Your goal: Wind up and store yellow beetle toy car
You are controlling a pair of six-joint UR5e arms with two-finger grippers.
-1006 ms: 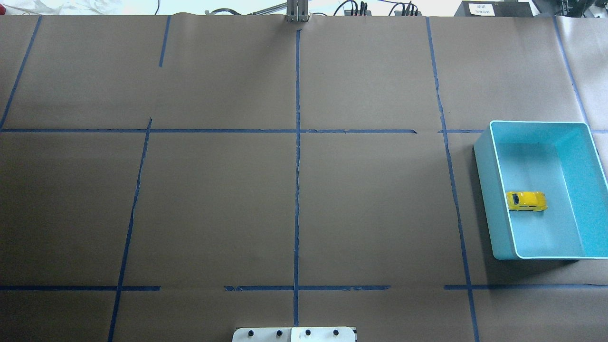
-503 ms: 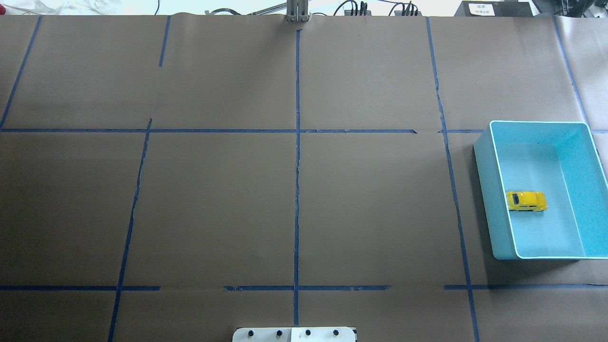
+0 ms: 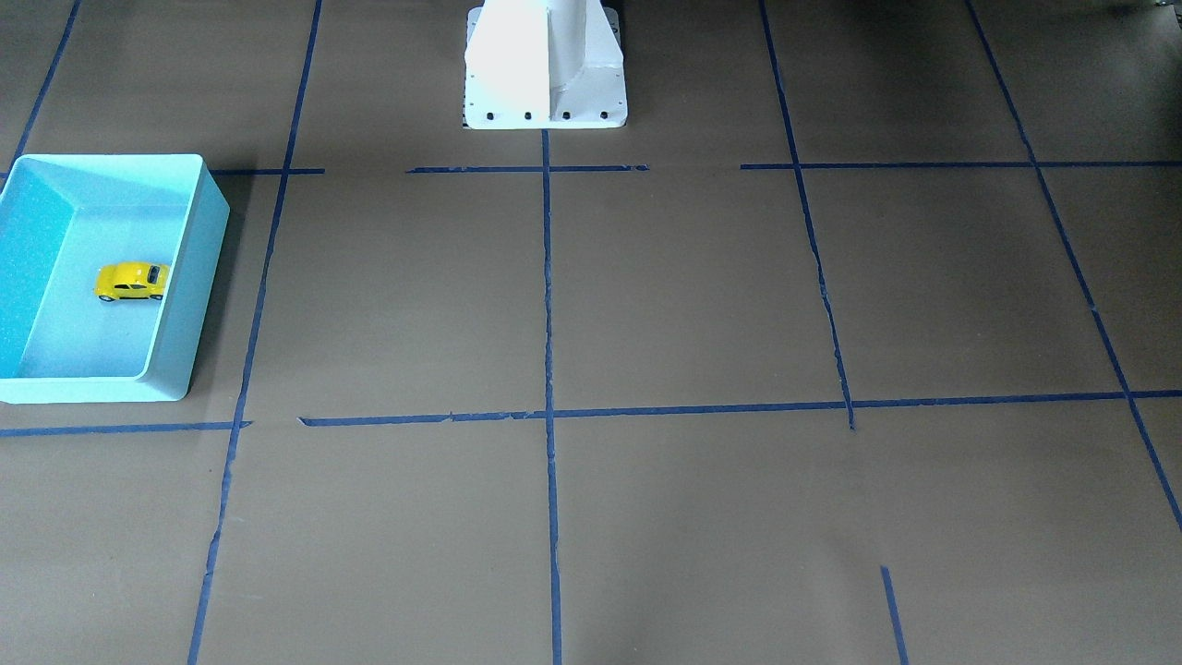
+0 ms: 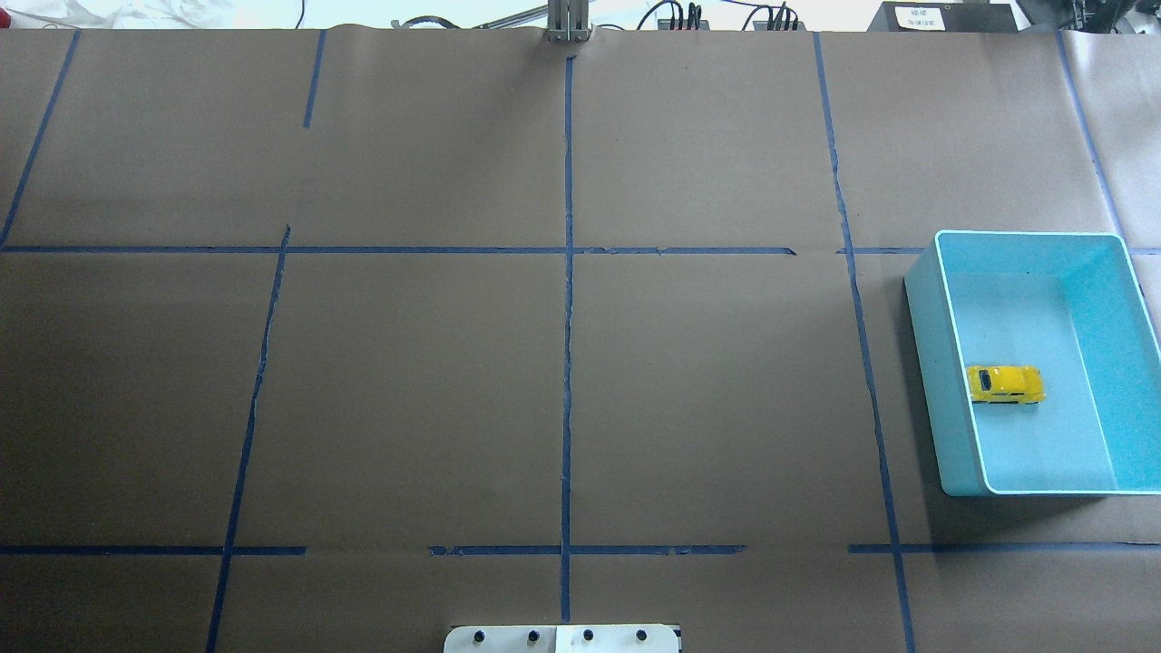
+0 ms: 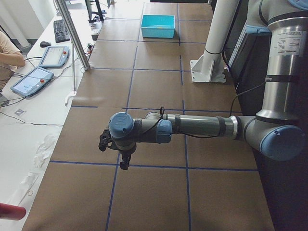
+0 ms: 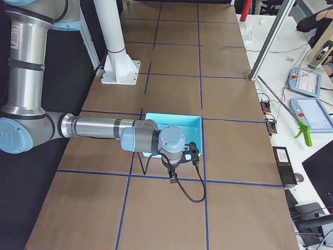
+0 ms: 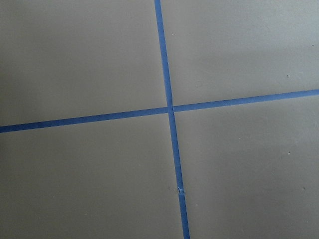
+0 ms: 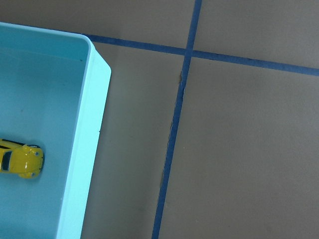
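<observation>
The yellow beetle toy car [image 4: 1005,384] stands on its wheels inside the turquoise bin [image 4: 934,363] at the table's right side, close to the bin's left wall. It also shows in the front view [image 3: 133,281] and at the left edge of the right wrist view [image 8: 20,160]. My right gripper [image 6: 170,166] hangs above the table beside the bin's corner. My left gripper [image 5: 104,141] hangs over a tape crossing far from the bin. Neither gripper's fingers show clearly, so I cannot tell whether they are open or shut.
Brown paper with blue tape lines [image 4: 567,363] covers the table. The white robot base [image 3: 545,65] stands at the middle of the near edge. A black cable [image 6: 190,195] loops below the right wrist. Pendants [image 5: 31,79] lie on a side bench.
</observation>
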